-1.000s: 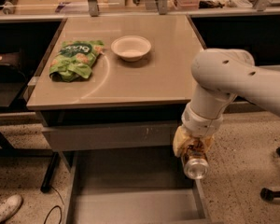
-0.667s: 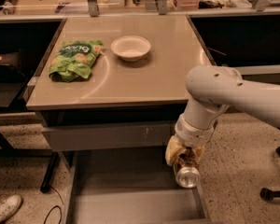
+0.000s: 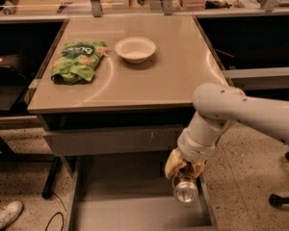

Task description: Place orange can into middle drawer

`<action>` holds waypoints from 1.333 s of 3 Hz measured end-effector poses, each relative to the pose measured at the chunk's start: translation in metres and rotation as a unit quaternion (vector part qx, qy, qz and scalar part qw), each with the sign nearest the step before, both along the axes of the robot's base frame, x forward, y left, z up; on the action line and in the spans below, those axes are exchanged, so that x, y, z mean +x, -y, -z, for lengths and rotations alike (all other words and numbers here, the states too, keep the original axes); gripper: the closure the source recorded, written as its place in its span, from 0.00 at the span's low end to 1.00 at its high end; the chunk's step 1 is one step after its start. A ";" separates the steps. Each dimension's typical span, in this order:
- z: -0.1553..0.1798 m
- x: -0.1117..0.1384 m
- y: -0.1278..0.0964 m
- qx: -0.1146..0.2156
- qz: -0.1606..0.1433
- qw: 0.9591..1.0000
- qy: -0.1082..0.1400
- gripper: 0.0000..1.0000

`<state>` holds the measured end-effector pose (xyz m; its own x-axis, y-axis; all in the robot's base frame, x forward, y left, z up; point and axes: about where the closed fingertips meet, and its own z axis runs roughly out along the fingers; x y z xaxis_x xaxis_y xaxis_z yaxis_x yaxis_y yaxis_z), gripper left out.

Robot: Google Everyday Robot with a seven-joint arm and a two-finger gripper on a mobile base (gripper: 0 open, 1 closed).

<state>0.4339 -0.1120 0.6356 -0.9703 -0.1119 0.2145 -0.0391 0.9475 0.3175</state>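
My gripper hangs below the table's front edge, at the right side of the open middle drawer. It is shut on the orange can, which points its shiny silver end toward the camera. The can's orange-gold body is mostly hidden by the yellowish fingers. The can is held above the drawer's grey floor, close to its right wall. The white arm reaches in from the right.
A green snack bag and a white bowl lie on the tan tabletop. A shut grey drawer front with small scratch marks sits above the open drawer. A shoe lies on the floor at lower left.
The gripper with the can has moved left and down, further over the open drawer.
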 end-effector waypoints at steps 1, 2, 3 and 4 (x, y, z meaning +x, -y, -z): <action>0.042 -0.005 -0.016 0.057 0.045 0.997 -0.011 1.00; 0.073 -0.013 -0.027 0.102 0.071 0.992 -0.024 1.00; 0.073 -0.013 -0.027 0.102 0.071 0.992 -0.024 1.00; 0.107 -0.017 -0.036 0.115 0.103 0.987 -0.036 1.00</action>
<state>0.4167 -0.0758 0.5283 -0.9606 0.0327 0.2760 0.1778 0.8355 0.5199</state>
